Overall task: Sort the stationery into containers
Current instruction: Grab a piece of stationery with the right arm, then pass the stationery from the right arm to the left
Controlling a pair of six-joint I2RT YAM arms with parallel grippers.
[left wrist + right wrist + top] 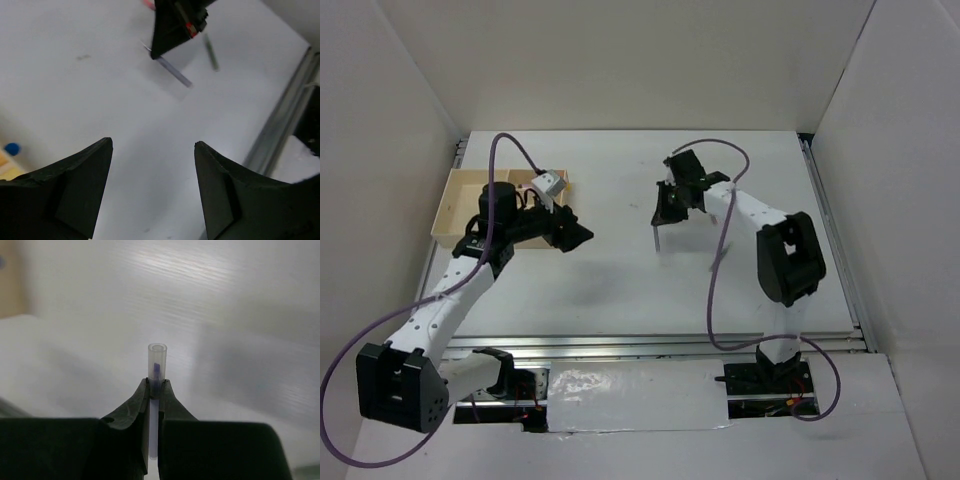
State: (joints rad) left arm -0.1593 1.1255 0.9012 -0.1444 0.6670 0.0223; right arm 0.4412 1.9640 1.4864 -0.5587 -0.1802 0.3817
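Observation:
My right gripper (pixel 156 382) is shut on a thin clear grey pen (pixel 156 360) with a dark blue core, which stands up between the fingertips. In the top view the right gripper (pixel 662 215) holds this pen (pixel 658 238) hanging down just above the middle of the table. The pale wooden tray (pixel 455 205) stands at the back left. My left gripper (pixel 580 235) is open and empty, just right of the tray and above the table. In the left wrist view the left gripper (pixel 152 142) points towards the right gripper (pixel 172 30) and its pen (pixel 174 72).
A small blue object (pixel 12 148) lies by the tray's corner (pixel 6 170). A blurred thin grey-green streak (pixel 211 52) and a pink-red tip (pixel 148 4) show near the right gripper. A metal rail (pixel 835 235) runs along the table's right edge. White walls enclose the table.

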